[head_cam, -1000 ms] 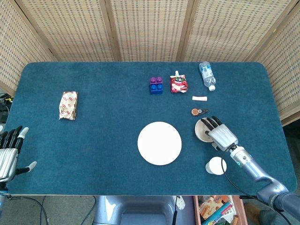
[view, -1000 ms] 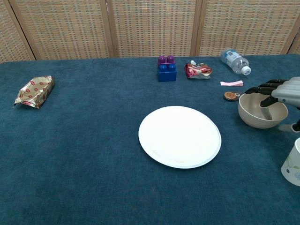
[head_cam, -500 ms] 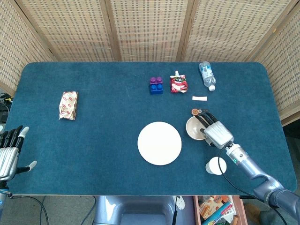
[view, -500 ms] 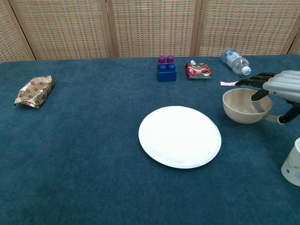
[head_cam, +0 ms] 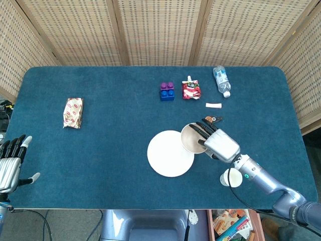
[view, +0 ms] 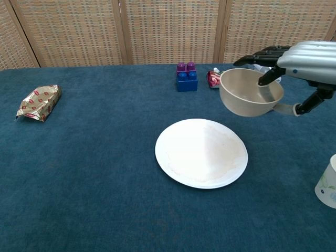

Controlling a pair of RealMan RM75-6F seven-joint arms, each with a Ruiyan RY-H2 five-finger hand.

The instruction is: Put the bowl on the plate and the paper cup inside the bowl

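My right hand (head_cam: 218, 144) (view: 299, 60) grips the beige bowl (head_cam: 191, 139) (view: 243, 93) by its right rim, fingers reaching inside, and holds it in the air over the right edge of the white plate (head_cam: 168, 155) (view: 201, 153). The plate lies flat at the table's middle. A white paper cup (head_cam: 230, 177) (view: 328, 183) stands upright near the front right edge, apart from the hand. My left hand (head_cam: 10, 161) hangs open off the table's front left corner, holding nothing.
At the back stand a blue and purple block stack (head_cam: 167, 92) (view: 186, 76), a red snack pouch (head_cam: 190, 90), and a lying water bottle (head_cam: 220, 80). A pink strip (head_cam: 213, 105) and small brown disc (head_cam: 210, 119) lie behind the bowl. A gold wrapper (head_cam: 73, 112) (view: 39, 102) is far left.
My right hand has lifted the bowl off the table and carried it left, from beside the brown disc to above the plate's right edge. Cup and left hand have not moved.
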